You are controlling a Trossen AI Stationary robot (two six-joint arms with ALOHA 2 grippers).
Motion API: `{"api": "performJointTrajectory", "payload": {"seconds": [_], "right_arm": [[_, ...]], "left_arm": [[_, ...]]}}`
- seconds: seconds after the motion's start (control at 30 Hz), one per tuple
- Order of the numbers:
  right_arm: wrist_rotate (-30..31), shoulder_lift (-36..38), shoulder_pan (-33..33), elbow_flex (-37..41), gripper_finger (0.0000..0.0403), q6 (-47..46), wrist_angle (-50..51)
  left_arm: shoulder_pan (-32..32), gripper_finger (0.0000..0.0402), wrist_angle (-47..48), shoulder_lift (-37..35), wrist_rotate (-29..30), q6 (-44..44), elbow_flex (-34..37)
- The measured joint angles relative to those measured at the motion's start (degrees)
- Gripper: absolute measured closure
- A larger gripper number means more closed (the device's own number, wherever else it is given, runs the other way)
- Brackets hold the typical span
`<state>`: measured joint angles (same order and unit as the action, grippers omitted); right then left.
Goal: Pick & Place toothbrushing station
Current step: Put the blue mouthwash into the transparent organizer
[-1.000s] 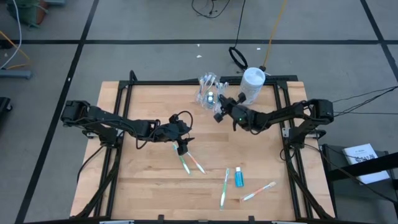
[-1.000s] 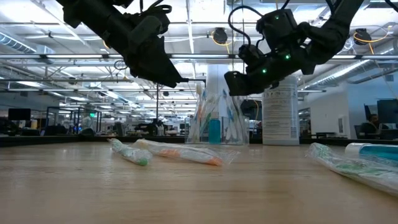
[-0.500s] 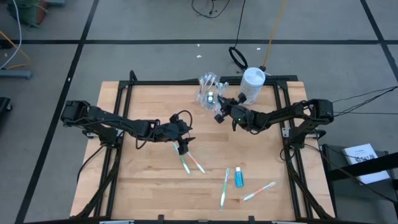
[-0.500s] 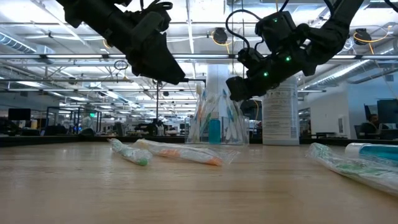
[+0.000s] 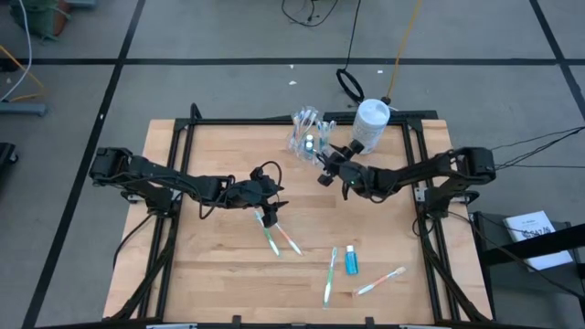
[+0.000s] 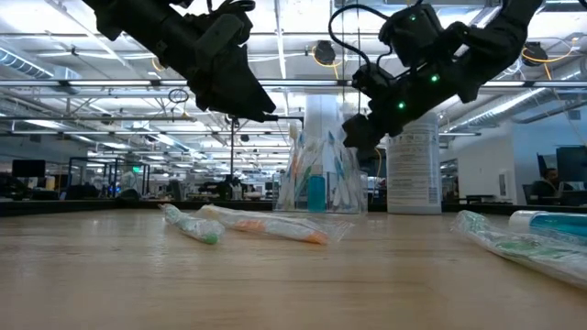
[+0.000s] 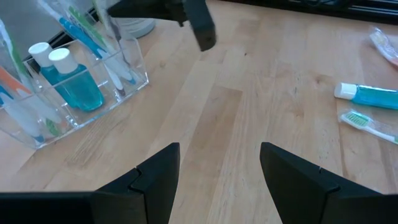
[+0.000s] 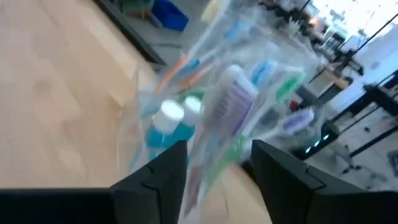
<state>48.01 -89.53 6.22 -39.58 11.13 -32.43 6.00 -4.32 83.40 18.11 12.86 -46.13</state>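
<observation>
Clutter of toothbrushes and tubes fills the clear holder [image 5: 306, 134], which stands at the far edge of the tabletop [image 5: 219, 151], just beside the white bottle [image 5: 370, 124] at the far right corner. In the left wrist view the holder [image 7: 74, 74] shows blue bottles with white caps and several brushes, though its near end is cut off by the picture's edge. The right wrist view of it [image 8: 217, 118] is smeared, so the contents blur into streaks of orange, green and blue.

The right gripper [image 5: 327, 166] hangs above the wood just beside the holder, its fingers [image 8: 280, 171] spread apart with nothing between them. The left gripper [image 5: 268, 216] hovers near the middle of the tabletop, right over a pair of wrapped toothbrushes [image 5: 279, 239]; its fingers [image 7: 155, 177] are also parted wide and empty.

Toward the near edge lie another wrapped toothbrush [image 5: 330, 272], a small blue bottle and, close to the near right corner, a pink-handled brush [image 5: 379, 281]. In the low view the bottle and brush at the right side are cropped, and the holder [image 6: 316, 179] is partly masked by the right arm.
</observation>
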Motion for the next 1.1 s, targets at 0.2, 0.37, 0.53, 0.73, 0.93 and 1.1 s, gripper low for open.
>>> {"api": "performJointTrajectory", "payload": {"seconds": [0.2,0.37,0.53,0.73,0.93,1.1], "right_arm": [[-0.1,5.0,-3.8,0.0,0.0221,-7.8,12.7],[-2.3,10.5,-6.7,0.0,0.0221,-21.2,26.0],[-18.5,15.9,-7.8,0.0,0.0221,-36.1,38.8],[-41.3,18.9,-7.9,0.0,0.0228,-50.9,47.2],[-54.2,18.9,-10.1,1.2,0.0226,-58.5,48.9],[-54.1,18.9,-14.1,2.1,0.023,-67.1,49.2]], "left_arm": [[0.0,0.0172,-0.3,0.0,0.0,-0.1,0.0],[0.0,0.0172,-0.3,0.0,0.0,0.0,0.0],[0.0,0.0172,-0.6,0.0,0.0,0.0,0.0],[0.1,0.0172,-2.5,0.0,0.0,0.1,0.0],[0.1,0.0172,-3.6,0.0,-0.1,-0.1,0.0],[0.1,0.0172,-3.9,0.0,-0.1,-0.2,0.0]]}}
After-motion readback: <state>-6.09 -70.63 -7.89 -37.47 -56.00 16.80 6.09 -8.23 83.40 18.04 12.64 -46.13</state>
